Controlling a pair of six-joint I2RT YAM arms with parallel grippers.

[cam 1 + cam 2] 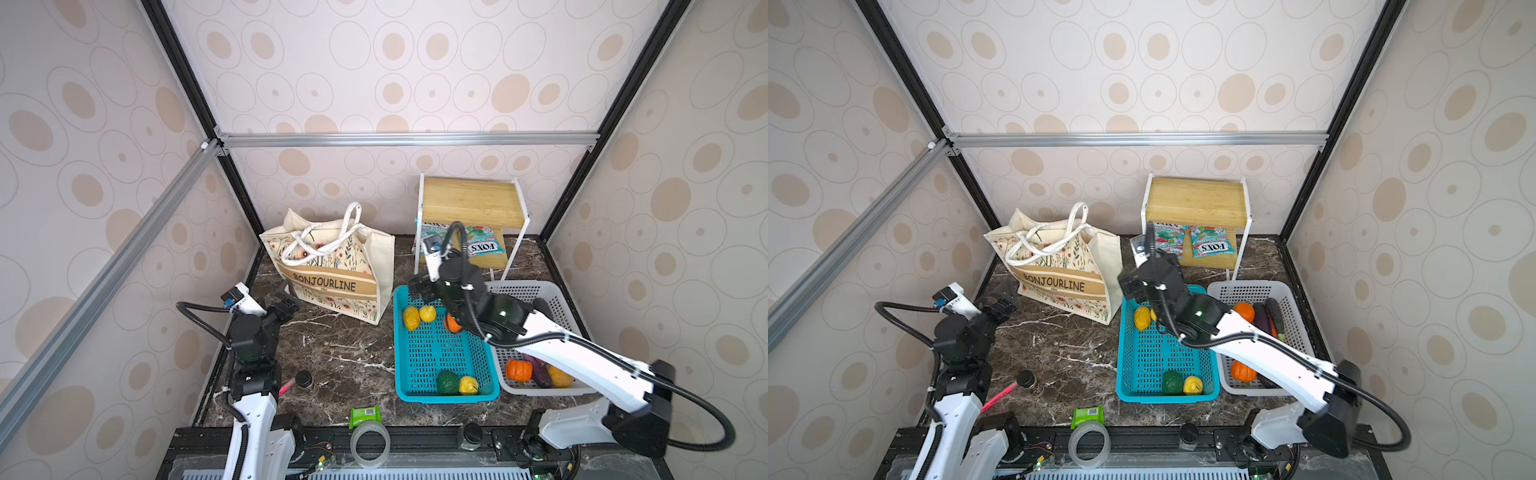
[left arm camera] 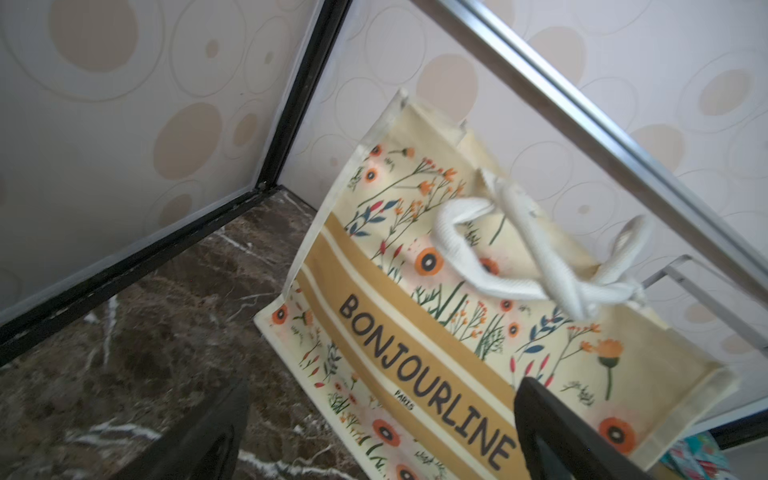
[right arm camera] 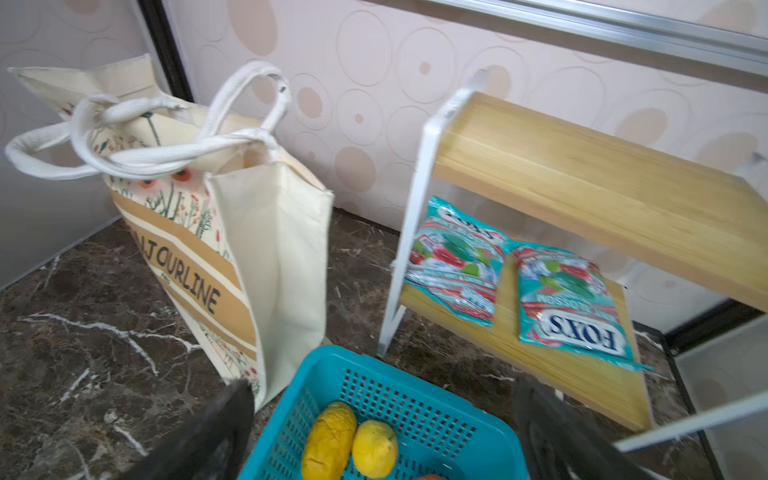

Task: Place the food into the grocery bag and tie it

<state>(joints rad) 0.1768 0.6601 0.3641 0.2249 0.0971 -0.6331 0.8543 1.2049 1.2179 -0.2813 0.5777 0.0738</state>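
- Left pincer (image 1: 291,301): fingers spread wide, empty, well above the marble top. The cream floral canvas tote bag (image 1: 332,282) stands just ahead of it.
- White rope handles (image 3: 249,137): they look knotted over the tote's mouth, so tying seems done. The contents are hidden.
- Right pincer (image 1: 419,291): spread wide, empty, tote beside it, turquoise plastic basket (image 1: 398,353) beneath.
- Yellow toy lemons (image 3: 374,449) below it and teal snack packets (image 3: 573,299) beyond it lie outside the bag.

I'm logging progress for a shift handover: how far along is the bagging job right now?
Done: the rope handles of the grocery bag look knotted together. In hand: nothing; left gripper and right gripper are open and empty. Left: lemons lie in the blue basket, snack packets on the shelf; the bag's contents are hidden.
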